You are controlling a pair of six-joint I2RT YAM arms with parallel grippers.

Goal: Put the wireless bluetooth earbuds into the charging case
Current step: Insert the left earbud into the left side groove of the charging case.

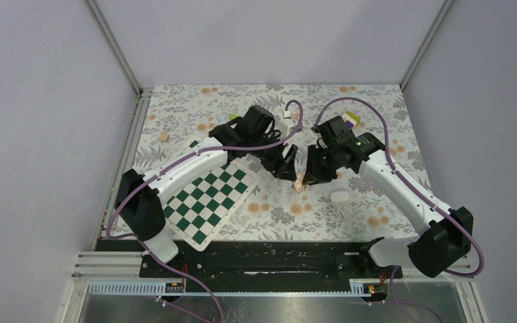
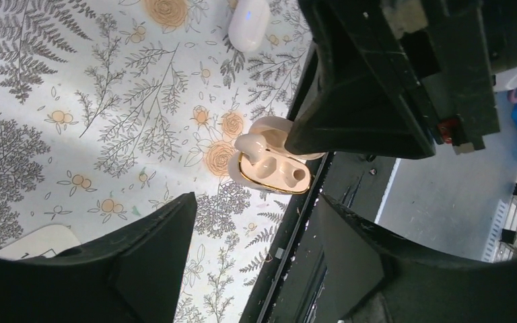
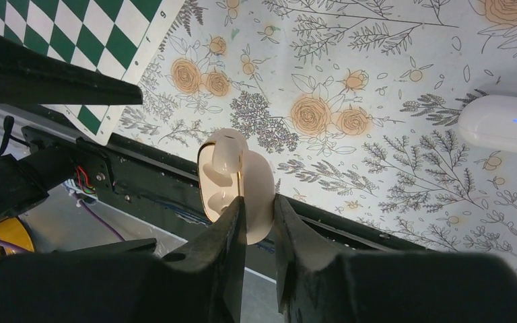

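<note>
While the right gripper (image 3: 259,210) pinches the small pale pink rounded plastic charging case (image 3: 257,176) over the floral table cover (image 3: 377,67), a pale earbud (image 3: 227,156) sits inside; the left gripper (image 2: 256,202) hangs alongside, jaws spread, empty.

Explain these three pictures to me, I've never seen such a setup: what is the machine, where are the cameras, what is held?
Two robot arms are bolted side by side at the near edge. One picture looks down from above; the other two come from a camera on each wrist. On the floral cloth lie a green chessboard mat and a white pod with a blue light. The right gripper is shut on the open charging case, one earbud seated inside. The left gripper is open, holding nothing.
</note>
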